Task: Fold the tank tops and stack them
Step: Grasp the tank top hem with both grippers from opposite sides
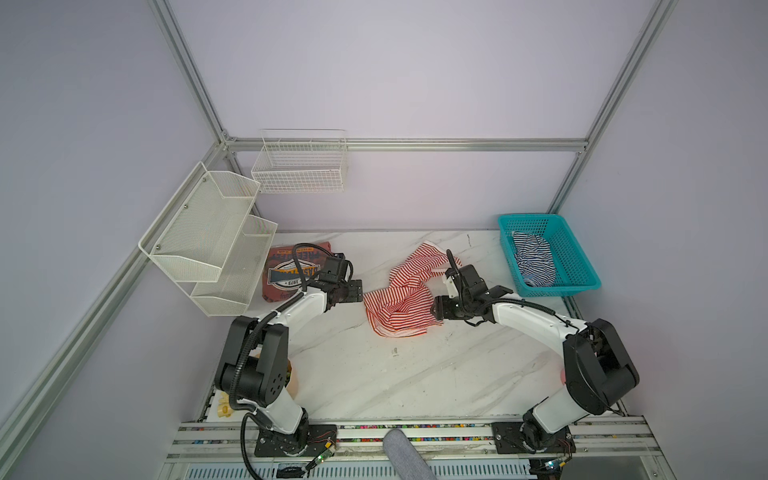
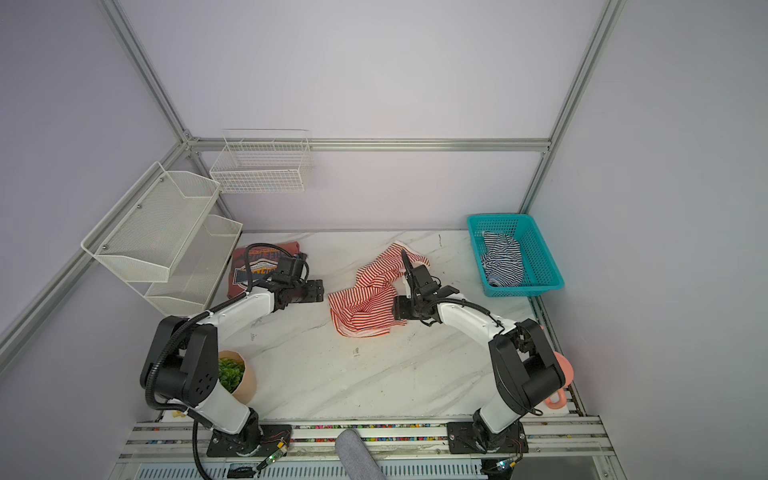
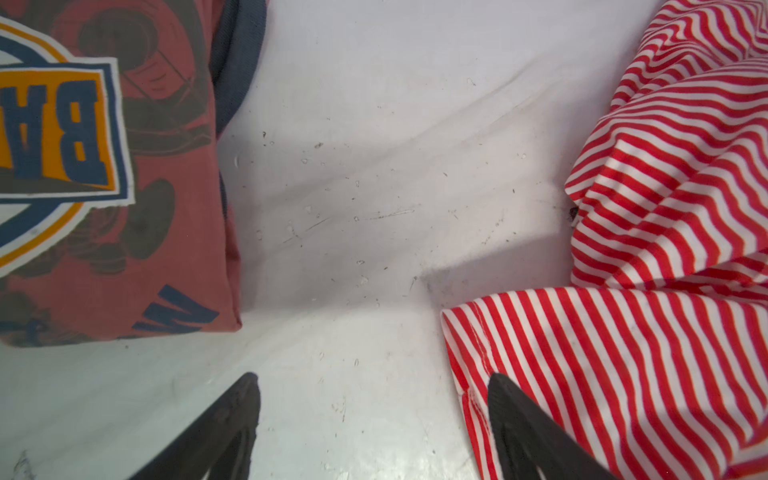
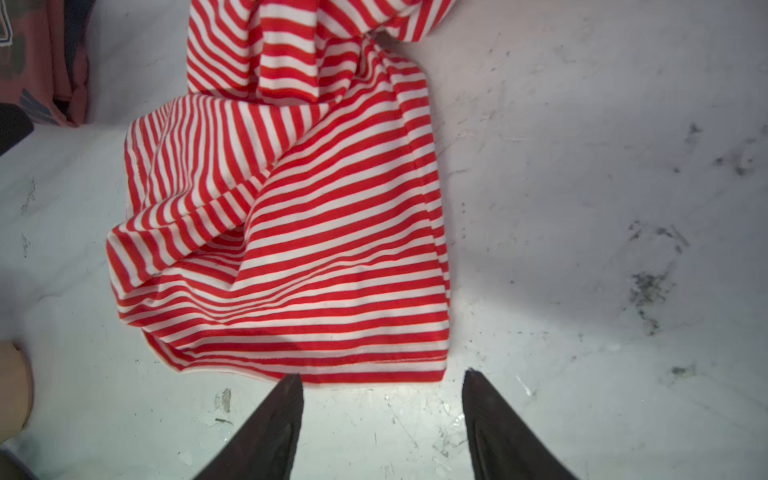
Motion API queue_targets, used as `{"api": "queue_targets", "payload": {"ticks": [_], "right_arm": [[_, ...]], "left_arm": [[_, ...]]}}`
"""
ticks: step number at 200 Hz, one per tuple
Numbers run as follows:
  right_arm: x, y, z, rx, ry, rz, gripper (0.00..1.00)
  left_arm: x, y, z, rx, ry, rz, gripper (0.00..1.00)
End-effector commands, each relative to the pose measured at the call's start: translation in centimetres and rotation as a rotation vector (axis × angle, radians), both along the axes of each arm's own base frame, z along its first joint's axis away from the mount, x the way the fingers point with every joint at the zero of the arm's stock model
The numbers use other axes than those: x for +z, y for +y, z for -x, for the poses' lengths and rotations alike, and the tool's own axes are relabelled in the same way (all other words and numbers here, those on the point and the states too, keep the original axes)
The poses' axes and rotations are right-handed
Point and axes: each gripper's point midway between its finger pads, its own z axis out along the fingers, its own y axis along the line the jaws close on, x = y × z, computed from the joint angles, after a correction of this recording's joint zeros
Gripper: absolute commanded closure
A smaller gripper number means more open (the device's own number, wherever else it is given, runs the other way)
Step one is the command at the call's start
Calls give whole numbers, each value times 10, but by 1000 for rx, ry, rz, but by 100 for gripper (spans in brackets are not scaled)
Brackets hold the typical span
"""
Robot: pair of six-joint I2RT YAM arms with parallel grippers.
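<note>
The red-and-white striped tank top [image 1: 405, 295] [image 2: 370, 295] lies crumpled in the middle of the marble table. My left gripper [image 1: 356, 291] [image 3: 372, 376] stands open at its left edge. One finger [image 3: 511, 407] is over the cloth's hem [image 3: 478, 345], and only bare table shows between the jaws. My right gripper [image 1: 435, 309] [image 4: 383, 374] is open at the top's right side, with its tips just short of the hem [image 4: 353, 370] and nothing between them. The navy-and-white striped tank top [image 1: 534, 257] [image 2: 500, 257] lies bunched in the teal basket [image 1: 582, 286].
A folded rust-red garment with a badge print [image 1: 286, 274] [image 3: 104, 166] lies at the back left, beside the left arm. White mesh shelves [image 1: 208, 232] and a wire basket [image 1: 299, 166] hang on the left and back walls. A potted plant [image 2: 235, 376] stands near the left arm's base.
</note>
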Motion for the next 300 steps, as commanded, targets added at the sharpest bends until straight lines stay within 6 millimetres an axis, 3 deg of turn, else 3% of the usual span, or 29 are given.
{"api": "queue_targets", "payload": {"ticks": [1, 55, 152, 218, 254, 290, 300], "right_arm": [[-13, -8, 0, -33, 30, 12, 35], [-41, -9, 1, -33, 88, 23, 34], [-65, -4, 6, -31, 158, -11, 47], [-72, -2, 14, -22, 182, -36, 69], [-69, 1, 13, -20, 174, -48, 83], [-50, 0, 7, -33, 128, -63, 100], [-45, 0, 6, -40, 117, -64, 100]], "left_arm": [[31, -16, -34, -50, -79, 20, 15], [-2, -20, -42, -53, 3, 12, 15], [-19, -34, -42, -87, 58, 63, 18], [-11, -49, -21, -118, 50, 166, 18], [-28, -56, -11, -131, 105, 193, 27], [-47, -58, 0, -140, 159, 198, 32], [-52, -57, 3, -141, 174, 196, 32]]}}
